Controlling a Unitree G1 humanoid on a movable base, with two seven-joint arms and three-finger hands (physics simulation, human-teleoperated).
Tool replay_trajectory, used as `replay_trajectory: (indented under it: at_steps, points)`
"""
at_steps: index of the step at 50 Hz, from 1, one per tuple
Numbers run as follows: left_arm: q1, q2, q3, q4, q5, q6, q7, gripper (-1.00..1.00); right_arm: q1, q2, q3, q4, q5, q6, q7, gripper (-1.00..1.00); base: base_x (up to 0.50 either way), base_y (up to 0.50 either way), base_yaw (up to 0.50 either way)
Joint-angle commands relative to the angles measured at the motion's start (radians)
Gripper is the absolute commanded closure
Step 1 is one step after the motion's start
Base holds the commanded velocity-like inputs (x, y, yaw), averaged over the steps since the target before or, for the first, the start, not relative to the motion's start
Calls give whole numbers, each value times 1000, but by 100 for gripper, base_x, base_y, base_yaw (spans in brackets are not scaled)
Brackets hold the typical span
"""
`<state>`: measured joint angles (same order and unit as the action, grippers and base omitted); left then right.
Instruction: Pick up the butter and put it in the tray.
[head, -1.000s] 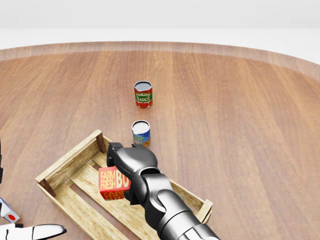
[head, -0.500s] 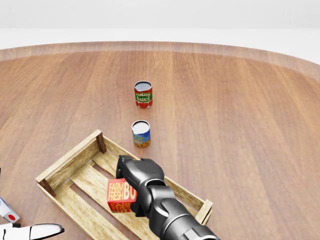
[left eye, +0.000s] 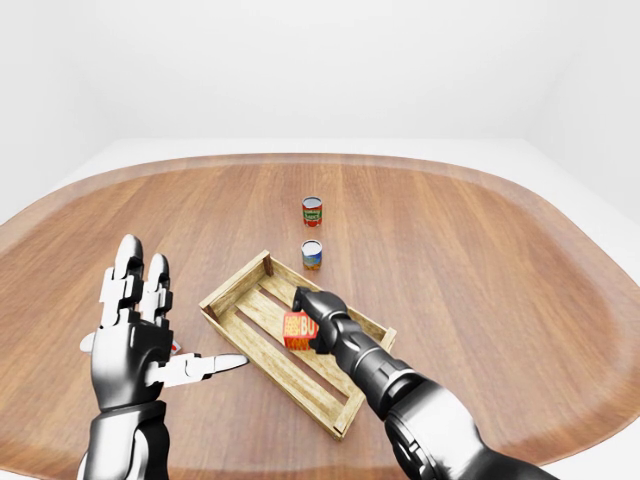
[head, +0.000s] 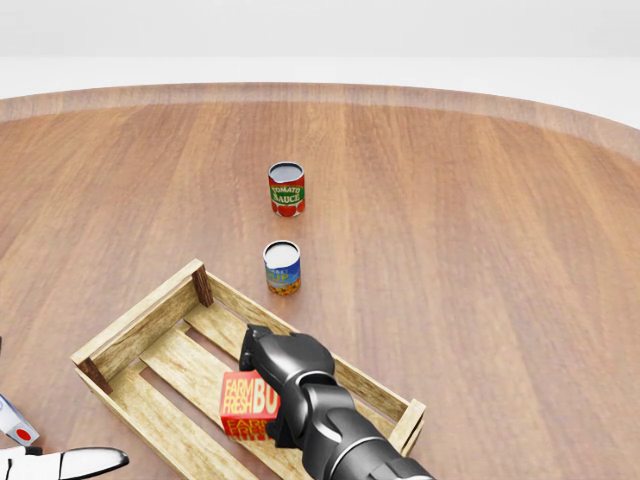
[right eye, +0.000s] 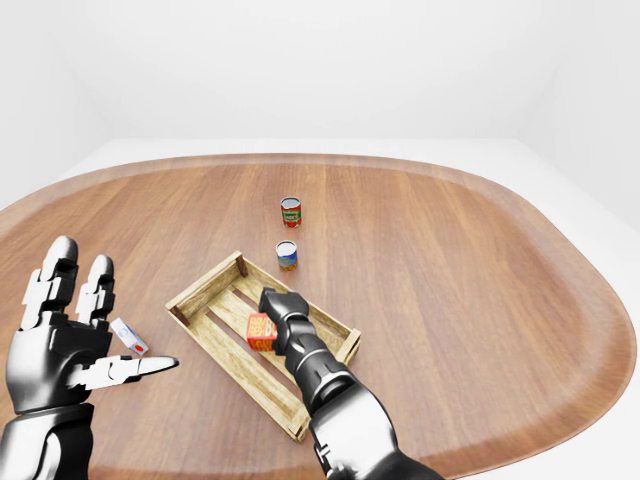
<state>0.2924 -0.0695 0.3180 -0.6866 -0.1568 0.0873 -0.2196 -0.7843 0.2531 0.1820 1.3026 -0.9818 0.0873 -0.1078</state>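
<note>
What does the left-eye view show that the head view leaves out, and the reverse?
Only the left-eye view shows the whole left hand, fingers spread open, and the table's full outline. Only the head view makes the tomato sauce can's label readable. Both show the right hand holding the butter over the tray, and the second can.

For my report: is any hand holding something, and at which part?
The right hand grips the butter at its right side, over the tray. The left hand is open, empty.
</note>
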Motion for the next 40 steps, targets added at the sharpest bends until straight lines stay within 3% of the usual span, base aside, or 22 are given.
replay_trajectory:
  at_steps: [1, 3, 4, 5, 6, 40]
  points:
    - [2, 0, -1, 0, -1, 0, 0, -100, -9, 3, -7, -12, -6, 0, -16, 100, 0, 0, 0]
    - [2, 0, 0, -1, -2, 0, -1, -100, -8, 4, -9, -12, -4, 0, -12, 100, 0, 0, 0]
    - [3, -1, -2, 0, 0, 0, 0, -100, -8, 5, -13, -14, 2, 0, -21, 83, 0, 0, 0]
    - [3, -1, -2, 0, 1, 0, 0, -100, -8, 5, -11, -12, 1, 0, -15, -40, 0, 0, 0]
    - [2, -1, -4, 2, 1, 0, -1, -100, -7, 5, -9, -11, 0, 0, -14, -100, 0, 0, 0]
    - [-1, 3, -6, 11, 1, 0, 3, -100, -22, 8, -2, -51, -5, 0, -2, -100, 0, 0, 0]
